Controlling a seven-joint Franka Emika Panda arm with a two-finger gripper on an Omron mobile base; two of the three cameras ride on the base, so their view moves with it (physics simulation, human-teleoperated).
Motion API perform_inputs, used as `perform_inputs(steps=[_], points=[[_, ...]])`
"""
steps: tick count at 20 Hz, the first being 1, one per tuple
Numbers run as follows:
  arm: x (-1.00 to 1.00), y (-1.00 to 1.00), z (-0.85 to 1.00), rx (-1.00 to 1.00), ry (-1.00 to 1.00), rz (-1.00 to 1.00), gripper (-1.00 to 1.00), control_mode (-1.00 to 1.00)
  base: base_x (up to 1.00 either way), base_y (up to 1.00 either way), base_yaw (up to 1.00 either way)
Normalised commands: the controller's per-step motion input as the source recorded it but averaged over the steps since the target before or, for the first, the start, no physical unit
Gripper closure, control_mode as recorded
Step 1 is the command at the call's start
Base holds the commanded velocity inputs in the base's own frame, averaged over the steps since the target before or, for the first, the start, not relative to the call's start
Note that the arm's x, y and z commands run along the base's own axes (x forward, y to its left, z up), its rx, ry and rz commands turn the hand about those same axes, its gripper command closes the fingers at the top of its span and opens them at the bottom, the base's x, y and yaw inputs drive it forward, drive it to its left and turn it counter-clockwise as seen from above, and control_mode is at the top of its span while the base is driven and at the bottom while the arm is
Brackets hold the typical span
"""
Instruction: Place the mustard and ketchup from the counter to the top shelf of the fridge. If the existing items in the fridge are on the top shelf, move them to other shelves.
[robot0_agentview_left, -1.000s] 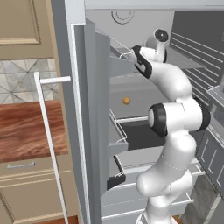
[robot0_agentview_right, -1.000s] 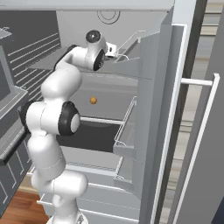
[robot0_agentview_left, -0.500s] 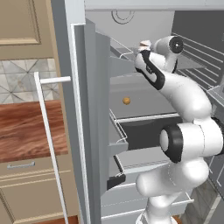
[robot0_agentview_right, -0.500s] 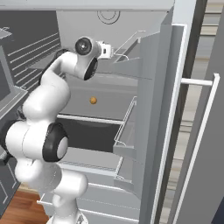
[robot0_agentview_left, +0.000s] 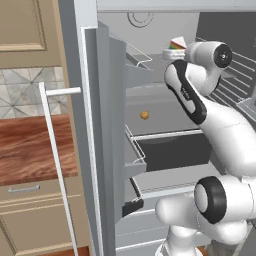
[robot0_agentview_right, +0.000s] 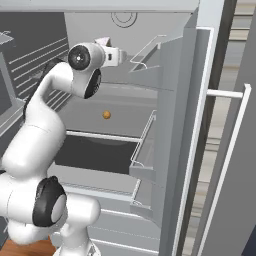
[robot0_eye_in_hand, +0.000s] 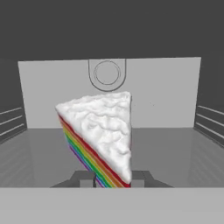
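From the hand's (robot0_eye_in_hand: 113, 178) own camera, the cake wedge (robot0_eye_in_hand: 101, 135) sits right between the two dark fingertips (robot0_eye_in_hand: 85, 179), which are pressed in on its narrow end; white bumpy icing on top, rainbow stripes down the cut side. Neither base camera shows that grip. From the left one the cake (robot0_agentview_left: 177, 44) is just a sliver of colour past the white arm; from the right one it is a pale tip (robot0_agentview_right: 104, 41) above the wrist.

The cake is up at the top shelf (robot0_eye_in_hand: 175, 153), a flat grey surface, with the fridge (robot0_agentview_right: 175, 100) back wall and a round fitting behind it. Below the cake, on a lower shelf, a tiny orange ball (robot0_agentview_left: 144, 115) rests alone. Wire-edged door bins (robot0_agentview_left: 135, 150) line the open door beside it.

Farther left of the fridge, the reddish wood-grain table (robot0_agentview_left: 30, 150) tops beige panelled drawers, with patterned tile above.
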Motion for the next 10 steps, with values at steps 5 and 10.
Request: perform_inputs(steps=[5, 10], points=[[-1.00, 0.00, 0.26, 0.00, 0.11, 0.00, 1.00, -1.00, 0.00, 0.00, 0.00], [-1.00, 0.00, -0.37, -0.01, 0.06, 0.00, 1.00, -1.00, 0.00, 0.00, 0.00]])
